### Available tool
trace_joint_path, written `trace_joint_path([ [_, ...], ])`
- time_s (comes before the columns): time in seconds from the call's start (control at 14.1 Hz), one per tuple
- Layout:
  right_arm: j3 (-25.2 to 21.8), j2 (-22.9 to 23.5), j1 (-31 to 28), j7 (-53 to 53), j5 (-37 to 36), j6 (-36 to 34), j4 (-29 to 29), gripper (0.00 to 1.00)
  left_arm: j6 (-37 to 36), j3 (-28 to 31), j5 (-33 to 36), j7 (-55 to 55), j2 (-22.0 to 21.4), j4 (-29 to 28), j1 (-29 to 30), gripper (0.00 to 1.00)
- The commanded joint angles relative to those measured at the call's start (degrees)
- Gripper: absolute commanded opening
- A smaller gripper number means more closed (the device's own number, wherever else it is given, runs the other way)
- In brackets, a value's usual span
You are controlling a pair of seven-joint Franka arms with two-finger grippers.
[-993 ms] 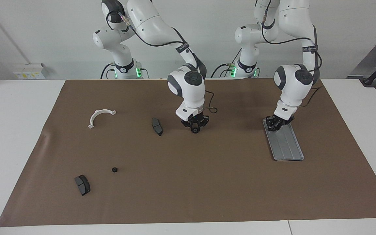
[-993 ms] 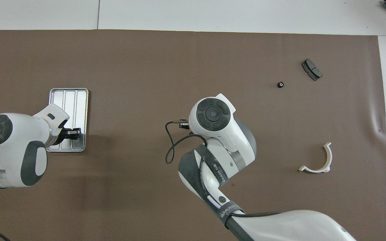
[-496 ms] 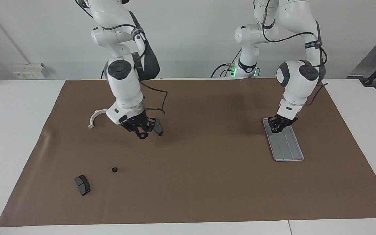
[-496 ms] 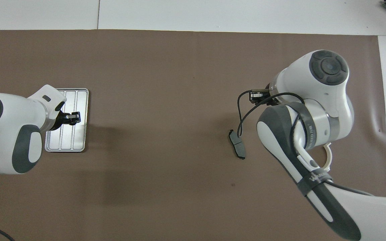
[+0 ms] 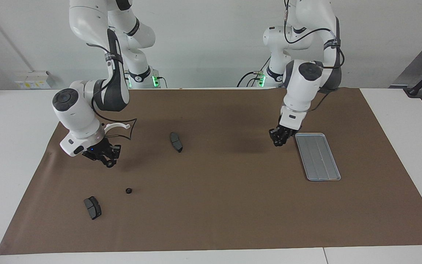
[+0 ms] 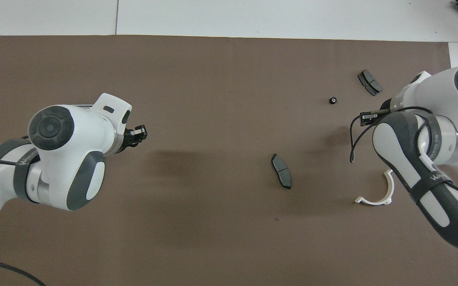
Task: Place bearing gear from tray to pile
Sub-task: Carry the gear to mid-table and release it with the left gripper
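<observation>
Now tray (image 5: 318, 156) lies bare on mat (image 5: 211, 205).

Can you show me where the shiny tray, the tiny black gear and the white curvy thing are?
tray (image 5: 318, 156), facing view: on its ridged floor, mid-tray.
black gear (image 5: 128, 190), facing view: on its round top, lying on the brown mat.
white curved bracket (image 6: 377, 196), overhead view: on the arc's lower curve.
</observation>
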Motion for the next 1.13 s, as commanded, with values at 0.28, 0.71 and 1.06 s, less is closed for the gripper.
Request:
trace_joint_path([
  [0.28,0.96,4.52,-1.48,-1.60,1.38,6.94,-1.51,0.00,-0.49,0.94,-0.46,-18.00,-0.14,1.57,-16.11,0.02],
  [0.71,1.13,7.07,-1.04,-0.98,4.38,11.16,-0.72,0.00,-0.49,0.85,-2.66,-21.44,7.32,9.38,-22.11,0.02],
  [1.06,1.22,6.55,-0.87,-0.54,4.38,10.89,-0.54,1.00,0.83,1.03,-1.96,-21.54,15.49,15.18,-22.64,0.04],
])
